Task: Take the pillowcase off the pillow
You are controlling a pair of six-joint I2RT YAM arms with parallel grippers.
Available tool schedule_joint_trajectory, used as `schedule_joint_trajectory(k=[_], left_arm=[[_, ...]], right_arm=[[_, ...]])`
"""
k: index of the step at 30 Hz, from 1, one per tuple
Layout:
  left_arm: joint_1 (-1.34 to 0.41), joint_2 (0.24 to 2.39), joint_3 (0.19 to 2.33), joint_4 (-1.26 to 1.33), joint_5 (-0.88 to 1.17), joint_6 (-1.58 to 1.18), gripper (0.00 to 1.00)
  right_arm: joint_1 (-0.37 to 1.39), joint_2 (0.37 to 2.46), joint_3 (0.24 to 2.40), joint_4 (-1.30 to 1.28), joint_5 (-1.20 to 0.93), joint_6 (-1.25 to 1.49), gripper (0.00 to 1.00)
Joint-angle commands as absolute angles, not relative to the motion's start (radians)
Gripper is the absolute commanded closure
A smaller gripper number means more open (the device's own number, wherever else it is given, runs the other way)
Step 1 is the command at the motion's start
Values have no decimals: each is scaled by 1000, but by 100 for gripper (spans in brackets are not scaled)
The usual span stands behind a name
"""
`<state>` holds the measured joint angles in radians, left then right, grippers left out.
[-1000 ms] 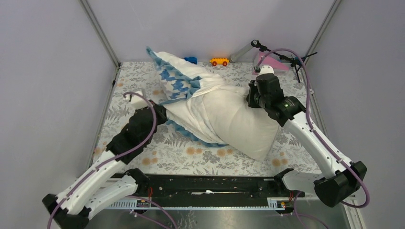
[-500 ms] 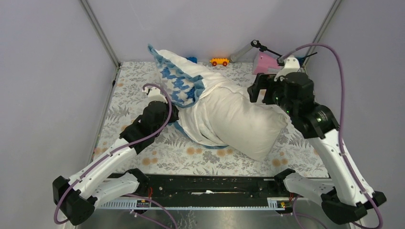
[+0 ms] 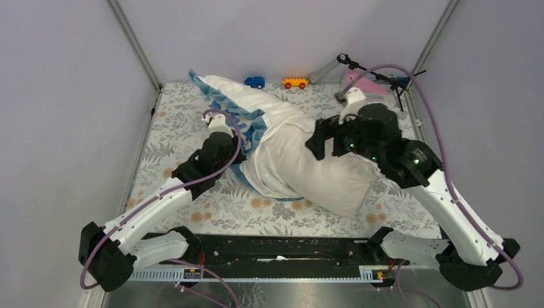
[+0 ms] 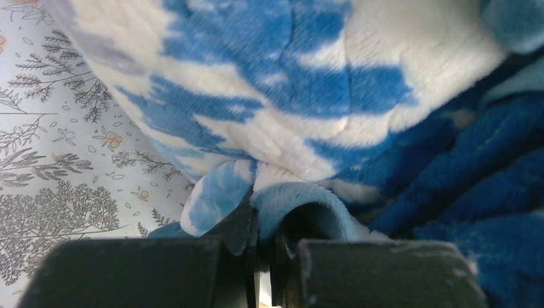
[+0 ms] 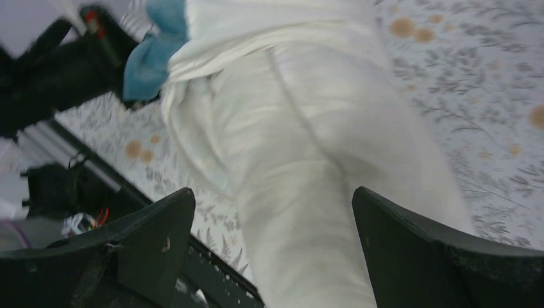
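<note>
The plump cream-white pillow (image 3: 324, 176) lies slantwise across the table's middle. The pillowcase (image 3: 228, 102) is bunched over its far-left end, white face outward with blue edging, and its lower fold wraps the pillow's middle. My left gripper (image 3: 238, 138) is shut on a blue plush fold of the pillowcase (image 4: 289, 83); the pinch shows at the left gripper (image 4: 266, 224) in its wrist view. My right gripper (image 3: 319, 138) hovers open over the pillow (image 5: 308, 160). In the right wrist view the right gripper (image 5: 272, 192) has both fingers spread apart and nothing between them.
A blue toy car (image 3: 255, 82) and an orange toy car (image 3: 294, 83) sit at the table's far edge. A pink object (image 3: 367, 82) with a grey bar stands at the far right. The floral table cloth (image 3: 192, 205) covers the table. A black rail (image 3: 276, 247) runs along the near edge.
The right gripper has opened, let go of the pillow and moved left above it. The left gripper has pushed farther in with the pillowcase, whose bunch now lies lower, uncovering the blue car.
</note>
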<state>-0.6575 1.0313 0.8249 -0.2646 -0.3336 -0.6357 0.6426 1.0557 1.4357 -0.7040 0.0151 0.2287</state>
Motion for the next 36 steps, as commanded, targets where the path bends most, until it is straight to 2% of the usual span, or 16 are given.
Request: schedule_joint_trajectory(k=[1, 5, 14, 24, 25, 26, 29, 31, 32, 36], left_arm=[[-653, 1091, 904, -182, -295, -624, 100], [-653, 1139, 939, -177, -268, -618, 100], [-653, 1162, 949, -178, -268, -599, 100], [-653, 1010, 905, -238, -365, -590, 100], [-653, 987, 903, -251, -391, -590, 100], [-653, 964, 899, -263, -417, -591, 100], [-653, 892, 884, -287, -476, -594, 100], [-653, 853, 869, -283, -455, -597, 97], [-653, 842, 862, -280, -431, -600, 94], [-659, 828, 818, -246, -242, -655, 74]], right_arm=[[838, 1123, 1442, -749, 97, 180, 0], [959, 1190, 1461, -782, 254, 149, 0], [967, 1290, 1383, -802, 562, 182, 0], [839, 1344, 1219, -671, 480, 221, 1], [829, 1348, 1200, -650, 467, 221, 4], [822, 1351, 1182, -631, 458, 221, 12], [819, 1355, 1150, -591, 453, 226, 65], [819, 1348, 1146, -582, 447, 229, 86], [819, 1338, 1144, -574, 445, 231, 92], [819, 1272, 1129, -529, 423, 243, 100]])
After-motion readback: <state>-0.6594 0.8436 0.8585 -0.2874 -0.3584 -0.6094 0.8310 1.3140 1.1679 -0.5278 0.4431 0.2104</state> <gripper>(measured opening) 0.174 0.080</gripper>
